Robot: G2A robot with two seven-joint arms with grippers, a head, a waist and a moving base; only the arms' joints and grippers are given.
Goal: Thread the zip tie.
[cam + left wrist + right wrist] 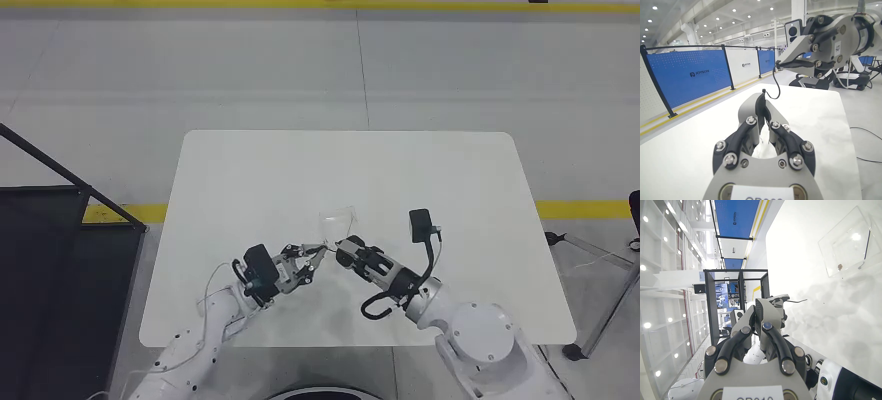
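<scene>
**A:** What is the left gripper [763,97] doing?

**B:** Its fingers are pressed together on the head end of the zip tie [779,91]. The small square head pokes out just past the fingertips.

**A:** And the rest of the zip tie?

**B:** It loops out from the head, then curves across to the right gripper [778,64], whose jaws are pinched on the other end. The black strap hangs in a slack bend between the two, clear of the table [450,200].

**A:** How do the grippers stand to each other?

**B:** Tip to tip, near but apart. From above they face each other over the front middle of the white table, the left arm coming in from the near left corner and the right arm from the near right.

**A:** Anything else on the table?

**B:** A clear box [337,222] sits just beyond the fingertips, towards the table's middle. In it a thin black strip [867,245] lies along one wall, and there is a small brown bit [840,266] near a corner
</scene>
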